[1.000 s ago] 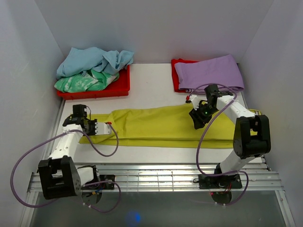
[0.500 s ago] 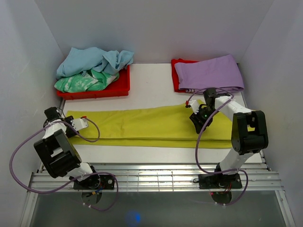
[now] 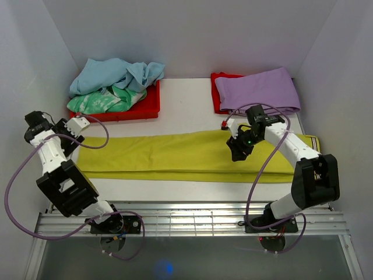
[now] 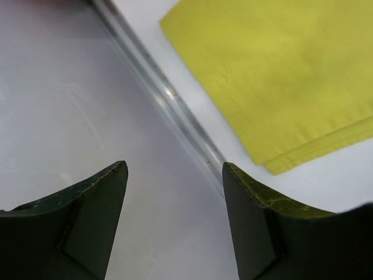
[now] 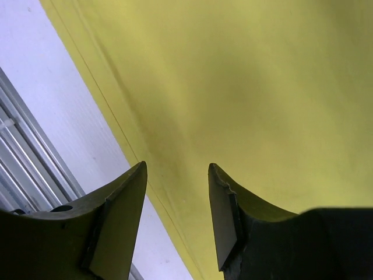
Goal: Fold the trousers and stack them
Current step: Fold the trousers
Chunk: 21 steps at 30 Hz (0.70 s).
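Observation:
The yellow trousers point(image 3: 186, 156) lie flat across the table, folded lengthwise into a long strip. My left gripper point(image 3: 73, 139) hangs by the left wall, just beyond the trousers' left end. In the left wrist view it point(image 4: 173, 169) is open and empty over the wall's foot, with the trousers' corner point(image 4: 280, 81) to the upper right. My right gripper point(image 3: 236, 149) hovers over the strip's right half. In the right wrist view it point(image 5: 178, 168) is open with nothing between its fingers, above the yellow cloth point(image 5: 245, 87) near its folded edge.
A folded purple garment point(image 3: 259, 87) rests on a red tray point(image 3: 217, 99) at the back right. Another red tray point(image 3: 145, 108) at the back left holds crumpled blue point(image 3: 113, 73) and green point(image 3: 96, 102) garments. White walls stand close on both sides.
The left gripper pulled the trousers' left end leftward, opened, let go, and drew back toward the left wall. The strip now lies longer and straighter. The right gripper shifted slightly left.

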Tool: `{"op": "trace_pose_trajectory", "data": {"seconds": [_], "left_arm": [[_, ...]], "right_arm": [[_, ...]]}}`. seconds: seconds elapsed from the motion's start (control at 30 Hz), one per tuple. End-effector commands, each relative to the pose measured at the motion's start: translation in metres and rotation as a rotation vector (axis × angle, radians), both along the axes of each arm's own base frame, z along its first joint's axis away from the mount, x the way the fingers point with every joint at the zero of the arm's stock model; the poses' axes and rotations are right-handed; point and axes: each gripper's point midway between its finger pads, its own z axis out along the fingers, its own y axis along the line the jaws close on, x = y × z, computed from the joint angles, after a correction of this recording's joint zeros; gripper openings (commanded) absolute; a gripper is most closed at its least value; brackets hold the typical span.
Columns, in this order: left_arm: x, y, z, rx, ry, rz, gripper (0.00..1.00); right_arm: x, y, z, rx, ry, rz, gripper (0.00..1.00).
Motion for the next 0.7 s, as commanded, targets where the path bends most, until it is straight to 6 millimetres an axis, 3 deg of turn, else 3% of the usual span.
{"op": "trace_pose_trajectory", "data": {"seconds": [0.0, 0.13, 0.33, 0.4, 0.5, 0.67], "left_arm": [[-0.048, -0.045, -0.039, -0.274, 0.169, -0.016, 0.76], [-0.078, -0.055, -0.069, -0.246, 0.24, -0.138, 0.77], [-0.079, -0.049, -0.089, -0.196, 0.254, -0.181, 0.77], [-0.081, -0.045, -0.094, -0.197, 0.281, -0.173, 0.78], [-0.078, -0.038, -0.1, -0.196, 0.303, -0.16, 0.78], [-0.076, -0.035, -0.103, -0.193, 0.312, -0.178, 0.77]], "right_arm": [[0.007, 0.039, 0.021, 0.075, -0.076, 0.043, 0.52], [-0.001, 0.086, 0.015, 0.055, -0.153, 0.147, 0.52], [-0.015, 0.149, 0.001, 0.014, -0.246, 0.267, 0.49], [-0.025, 0.162, -0.014, -0.017, -0.227, 0.312, 0.49], [-0.024, 0.168, -0.032, -0.069, -0.242, 0.331, 0.49], [-0.011, 0.168, -0.049, -0.128, -0.27, 0.312, 0.46]]}}
